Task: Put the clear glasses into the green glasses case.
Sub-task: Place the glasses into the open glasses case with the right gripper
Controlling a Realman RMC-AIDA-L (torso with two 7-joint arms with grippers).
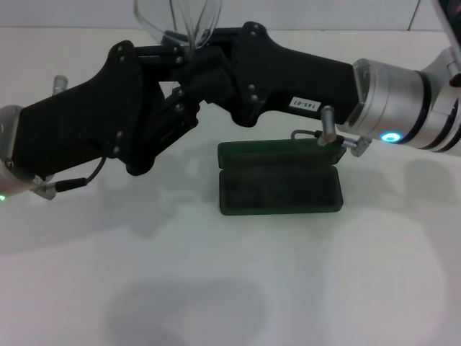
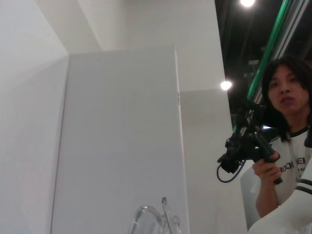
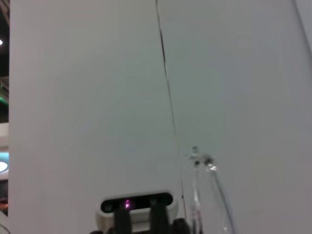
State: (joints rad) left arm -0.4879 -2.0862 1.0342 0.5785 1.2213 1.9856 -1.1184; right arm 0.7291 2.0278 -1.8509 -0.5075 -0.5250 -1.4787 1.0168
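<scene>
Both arms are up over the table (image 1: 374, 288), crossed near the middle: left gripper (image 1: 169, 54) and right gripper (image 1: 189, 50) meet at the clear glasses (image 1: 176, 21), which are held high in the air at the far side, lens up, well above and behind the green glasses case (image 1: 279, 186). Looks like a 2-arm hold, maybe folding the temples or a handover, but can't tell which gripper actually has the frame or whether either set of fingers is apart or together, as the black housings block it. Wrist cams point up at the wall panels (image 2: 122, 136) and show bits of clear plastic, plus a person with a camera and ceiling lights in the left one and the other arm's camera in the right. Case sits open on the table, lid back toward the far side, dark lining visible, nothing inside afaict. To do this well imo: get the arms of the glasses folded flat first, else they won't fit; then one gripper lowers them long axis along the case, lens level, release low so they don't bounce off the rim
</scene>
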